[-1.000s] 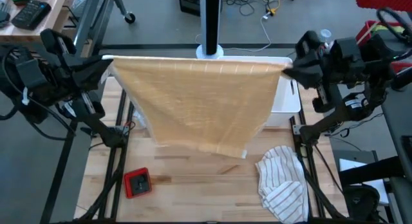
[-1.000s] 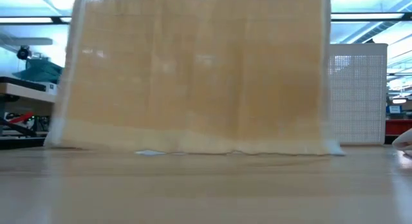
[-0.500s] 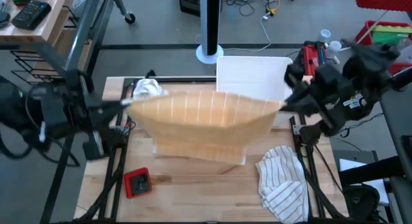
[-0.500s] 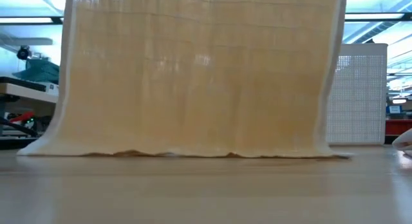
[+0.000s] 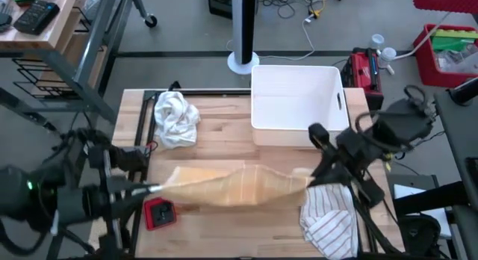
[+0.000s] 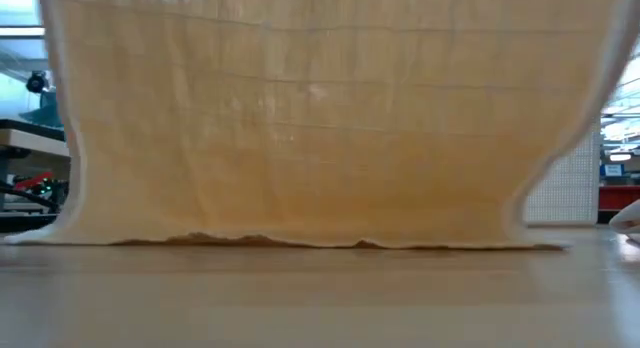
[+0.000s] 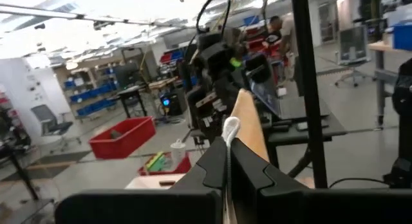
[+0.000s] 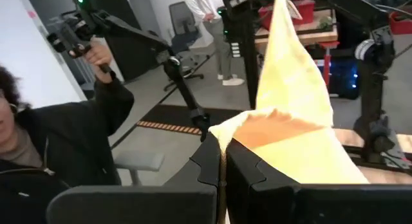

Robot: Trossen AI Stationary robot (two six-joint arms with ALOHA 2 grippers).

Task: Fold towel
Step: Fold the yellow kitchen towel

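I see the table (image 5: 224, 223) under both arms, and over its near half the tan towel (image 5: 231, 187) hangs stretched between the two grippers, its top edge held up and its lower hem touching the wood, as the low view shows (image 6: 300, 138). Behind it a white bin (image 5: 297, 96) sits at the far edge. A striped cloth (image 5: 328, 215) lies crumpled at the near right, just beside the towel's right end, and a white cloth (image 5: 175, 118) is bunched at the far left. A small red device (image 5: 158, 211) lies near the left front, just below the towel's left corner. My left gripper (image 5: 153, 188) is high at the left side, fingers pressed together on the towel's left corner; its wrist view shows the fabric pinched between them (image 7: 228, 153). My right gripper (image 5: 312, 178) is at the right, fingers likewise clamped on the opposite corner (image 8: 222, 156). Beyond the table, the right wrist view shows a person (image 8: 58, 147) in a dark top holding up a handle.
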